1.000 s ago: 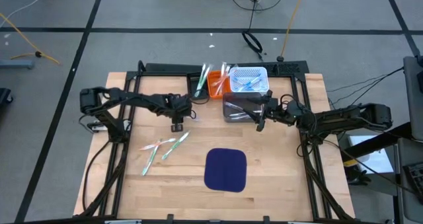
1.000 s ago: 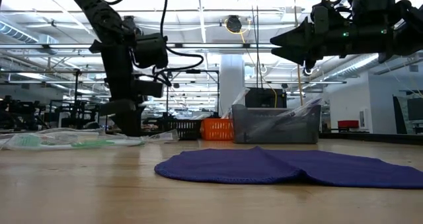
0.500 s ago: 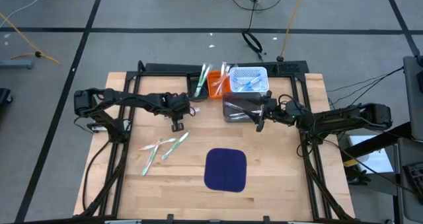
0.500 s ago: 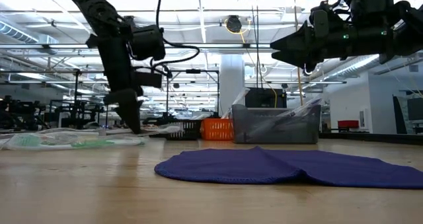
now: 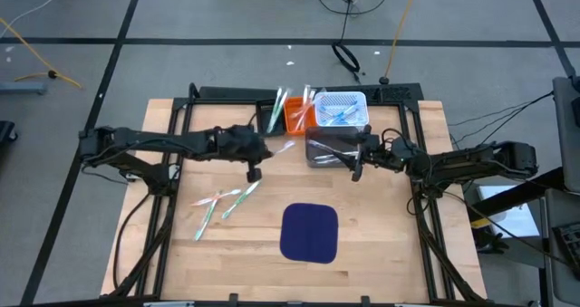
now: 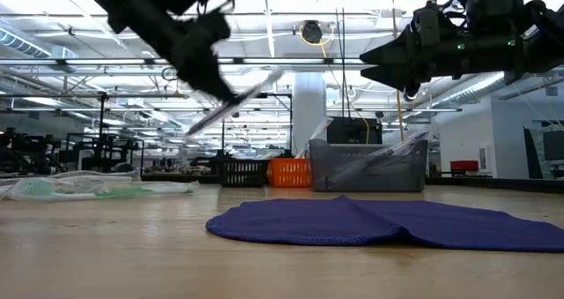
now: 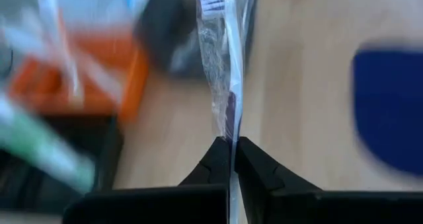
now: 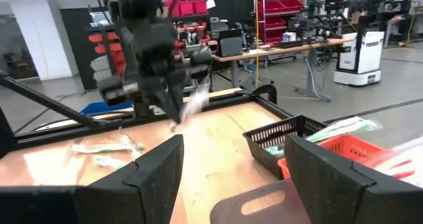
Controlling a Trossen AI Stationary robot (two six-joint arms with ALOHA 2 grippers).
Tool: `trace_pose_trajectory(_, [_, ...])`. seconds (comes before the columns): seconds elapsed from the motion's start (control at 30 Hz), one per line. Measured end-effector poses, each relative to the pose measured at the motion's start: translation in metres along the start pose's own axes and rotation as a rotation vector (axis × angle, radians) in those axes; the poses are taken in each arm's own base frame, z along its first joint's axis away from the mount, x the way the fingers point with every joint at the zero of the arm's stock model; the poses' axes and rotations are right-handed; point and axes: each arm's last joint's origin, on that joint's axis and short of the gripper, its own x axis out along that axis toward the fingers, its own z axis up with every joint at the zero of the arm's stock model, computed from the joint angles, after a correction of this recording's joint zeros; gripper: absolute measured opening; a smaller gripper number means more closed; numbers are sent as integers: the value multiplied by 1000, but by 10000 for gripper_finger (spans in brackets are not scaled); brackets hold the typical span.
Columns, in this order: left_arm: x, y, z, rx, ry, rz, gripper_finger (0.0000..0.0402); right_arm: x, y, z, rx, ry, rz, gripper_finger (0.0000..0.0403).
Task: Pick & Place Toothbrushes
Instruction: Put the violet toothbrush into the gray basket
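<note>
The wooden table point(image 5: 381, 244) carries a dark blue mat point(image 5: 309, 232) near its front edge. At the far side stand a clear bin point(image 5: 331, 148), a white basket point(image 5: 342, 109), an orange basket point(image 5: 296, 115) and a black basket point(image 5: 269, 119). The right gripper point(image 5: 355, 170), fingers spread apart, hangs beside the clear bin. The left gripper point(image 5: 255, 172) is clamped on a wrapped toothbrush point(image 7: 223, 59), lifted above the table. More wrapped toothbrushes point(image 5: 222, 203) lie left of the mat.
</note>
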Motion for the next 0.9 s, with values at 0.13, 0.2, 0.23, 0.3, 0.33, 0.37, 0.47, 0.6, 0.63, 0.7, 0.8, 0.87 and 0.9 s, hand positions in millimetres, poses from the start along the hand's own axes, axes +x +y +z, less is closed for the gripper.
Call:
trace_pose_trajectory(0.13, [-4,-5,23,17,-235,-50,5,4,1,6,-1,-12,2,254])
trace_pose_trajectory(0.2, [-6,-6,30,17,-317,-59,4,5,2,9,-2,-19,12,254])
trace_pose_trajectory(0.23, [-8,-7,34,19,-352,-60,3,7,2,11,-2,-26,27,254])
trace_pose_trajectory(0.3, [-10,-9,38,21,-406,-61,3,8,3,15,-2,-40,33,254])
trace_pose_trajectory(0.33, [-11,-9,41,21,-435,-61,4,9,3,16,-2,-42,33,254])
trace_pose_trajectory(0.37, [-12,-10,43,23,-461,-64,5,10,3,18,-2,-46,33,254])
trace_pose_trajectory(0.47, [-12,-12,48,38,-513,-68,3,13,4,24,-2,-65,35,254])
trace_pose_trajectory(0.6, [-5,-15,52,47,-584,-69,5,15,5,28,-4,-77,41,254])
trace_pose_trajectory(0.63, [-2,-15,54,54,-613,-69,3,17,6,29,-5,-78,56,254])
trace_pose_trajectory(0.7, [6,-16,54,64,-635,-77,3,19,6,30,-5,-75,64,254])
trace_pose_trajectory(0.8, [19,-16,54,58,-678,-71,5,26,8,30,-5,-66,68,254])
trace_pose_trajectory(0.87, [26,-14,55,51,-716,-64,3,32,8,29,-6,-52,66,254])
trace_pose_trajectory(0.9, [29,-13,55,47,-723,-62,3,35,8,29,-6,-47,66,254])
